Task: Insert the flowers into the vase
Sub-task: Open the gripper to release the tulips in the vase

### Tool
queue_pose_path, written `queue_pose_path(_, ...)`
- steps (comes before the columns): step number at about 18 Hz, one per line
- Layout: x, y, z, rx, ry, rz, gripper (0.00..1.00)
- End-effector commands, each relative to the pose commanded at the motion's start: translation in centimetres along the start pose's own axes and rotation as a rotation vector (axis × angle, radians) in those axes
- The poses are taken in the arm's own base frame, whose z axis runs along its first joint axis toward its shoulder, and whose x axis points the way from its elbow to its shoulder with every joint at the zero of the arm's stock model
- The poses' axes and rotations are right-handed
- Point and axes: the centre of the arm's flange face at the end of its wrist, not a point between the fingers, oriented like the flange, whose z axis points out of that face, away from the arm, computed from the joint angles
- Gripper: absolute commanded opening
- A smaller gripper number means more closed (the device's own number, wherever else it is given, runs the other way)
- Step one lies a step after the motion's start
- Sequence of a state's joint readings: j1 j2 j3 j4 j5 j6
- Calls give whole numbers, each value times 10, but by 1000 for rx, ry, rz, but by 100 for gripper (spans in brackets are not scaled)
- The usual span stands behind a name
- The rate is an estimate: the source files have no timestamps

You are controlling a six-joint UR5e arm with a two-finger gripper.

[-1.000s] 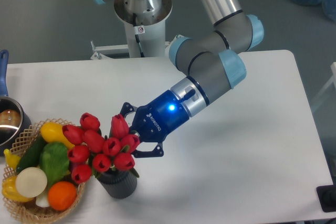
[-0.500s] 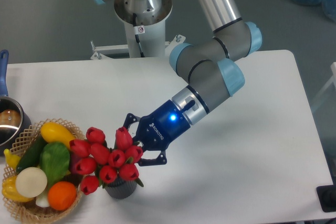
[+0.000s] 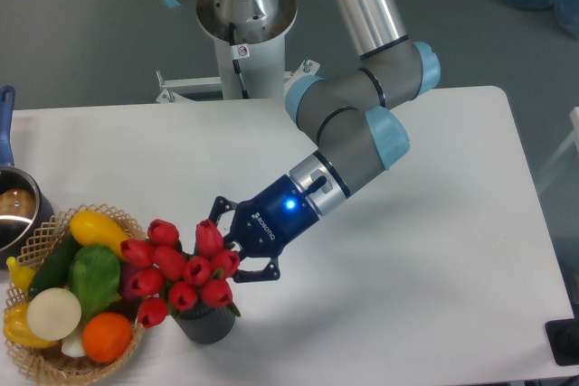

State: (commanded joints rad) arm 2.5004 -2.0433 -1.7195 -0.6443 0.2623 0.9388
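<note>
With flowers (image 3: 181, 268) left of end effector (image 3: 228, 246).

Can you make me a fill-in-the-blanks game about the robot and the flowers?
1. The flowers are the colour ____.
2. The flowers stand in the dark grey ____.
3. The woven basket sits to the ____ of the vase in the picture.
4. The claw has a glowing ____ light on its body.

Missing words: red; vase; left; blue

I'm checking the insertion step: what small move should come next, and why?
Probably open the gripper and back away up and right. The flowers already stand in the vase, with the buds bunched right above its rim, so they look seated. Whether the fingers grip them is unclear.
</note>
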Motion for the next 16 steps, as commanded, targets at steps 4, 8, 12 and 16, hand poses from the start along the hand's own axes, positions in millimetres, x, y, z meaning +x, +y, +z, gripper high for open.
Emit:
queue_pose_path(4,0,3,0,-8,-4,-4,35)
queue_pose_path(8,0,6,1,-11,-4,-12,65)
queue_pose_path(12,2,11,2,-13,-1,-22,100)
queue_pose_path(16,5,11,-5,-12,-12,-28,100)
